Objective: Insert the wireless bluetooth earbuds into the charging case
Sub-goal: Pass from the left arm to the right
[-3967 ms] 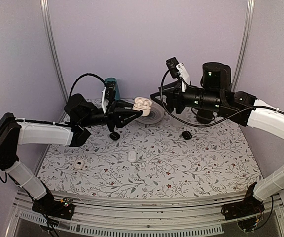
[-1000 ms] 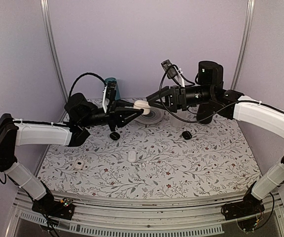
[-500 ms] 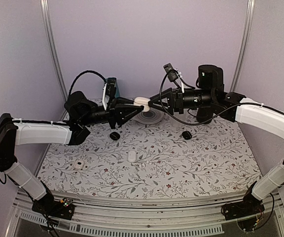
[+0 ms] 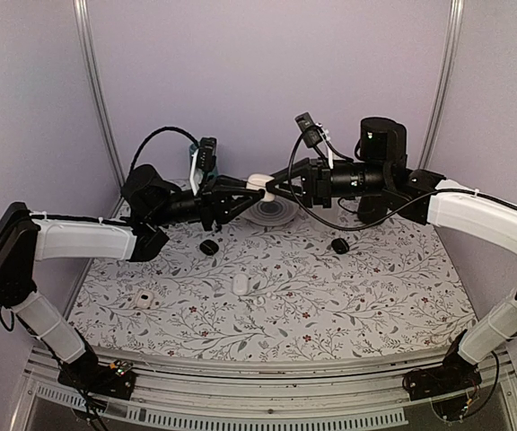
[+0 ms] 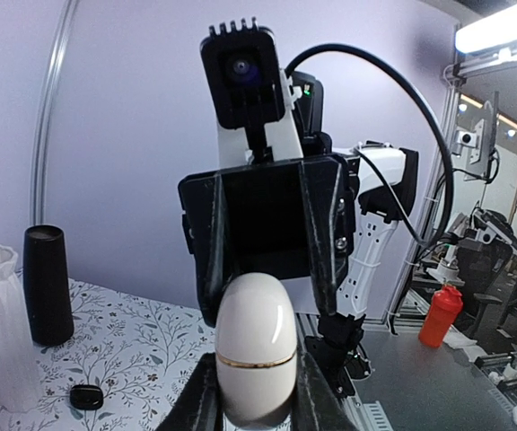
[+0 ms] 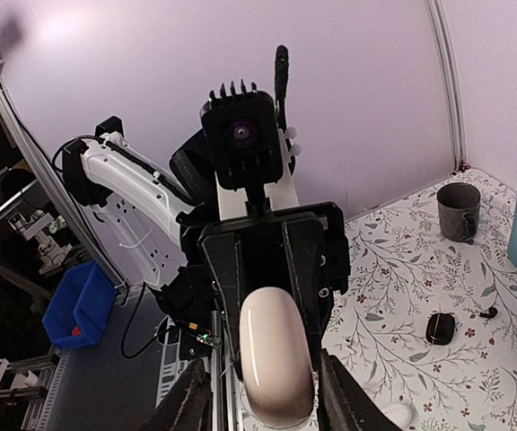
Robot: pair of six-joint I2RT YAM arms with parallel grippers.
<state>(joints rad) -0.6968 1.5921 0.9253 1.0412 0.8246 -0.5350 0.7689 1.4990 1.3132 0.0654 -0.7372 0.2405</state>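
- Left jaws: the left gripper [image 5: 257, 402] is clamped on the white charging case [image 4: 258, 183], with both fingers pressed against its lower half in the left wrist view
- Right jaws: the right gripper [image 6: 274, 406] straddles the opposite end of the same case; its wrist view shows a sliver of gap on one side, so it cannot be told whether it is actually squeezing
- The case hangs in mid-air between the two arms, above the far middle of the tabletop [image 4: 330, 305]; a thin seam line runs round it, so the lid looks shut
- Whether any buds sit inside is hidden; one tiny black earbud [image 6: 487, 312] lies on the tabletop just beside a black case [image 6: 440, 326]
- Likely step: a handover or a two-handed regrasp of the case, judging by both grippers meeting on it
- Risk: the shell is smooth and rounded, so if one arm pulls or twists while the other holds firm, the case could squirt out and drop to the tabletop
- Risk: both sets of fingertips are crowded on one small object, so a slight misalignment could knock them together or lever the lid
- Risk: if the left gripper lets go before the right has a firm pinch, nothing would be holding the case
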